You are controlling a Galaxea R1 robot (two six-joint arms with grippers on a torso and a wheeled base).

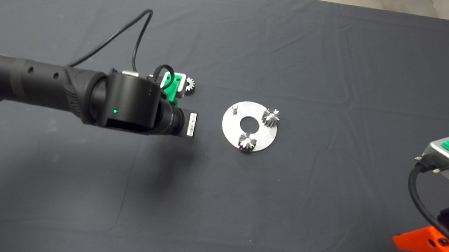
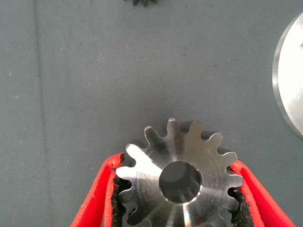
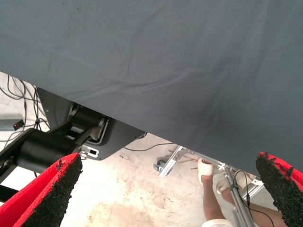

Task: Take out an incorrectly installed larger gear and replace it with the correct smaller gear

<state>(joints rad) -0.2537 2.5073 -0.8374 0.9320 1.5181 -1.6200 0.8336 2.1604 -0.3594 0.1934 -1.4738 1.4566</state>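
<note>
My left gripper (image 2: 177, 165) is shut on the larger gear (image 2: 182, 156), a shiny silver star-like gear held flat between both red fingers above the mat. In the head view my left wrist (image 1: 139, 105) hides that gear and the fingers. A small gear (image 1: 190, 84) lies on the mat just beyond the wrist; its dark edge shows in the left wrist view (image 2: 144, 2). The round silver plate (image 1: 228, 129) lies to the right, with two small gears (image 1: 271, 117) (image 1: 247, 141) on it and one bare pin (image 1: 234, 109). The plate's rim shows in the left wrist view (image 2: 289, 80).
My right gripper (image 1: 427, 246) is parked open at the mat's lower right edge. Its wrist view (image 3: 170, 175) shows the mat's edge, the floor, the robot base and a person's legs (image 3: 210, 198). A cable (image 1: 132, 29) loops above the left arm.
</note>
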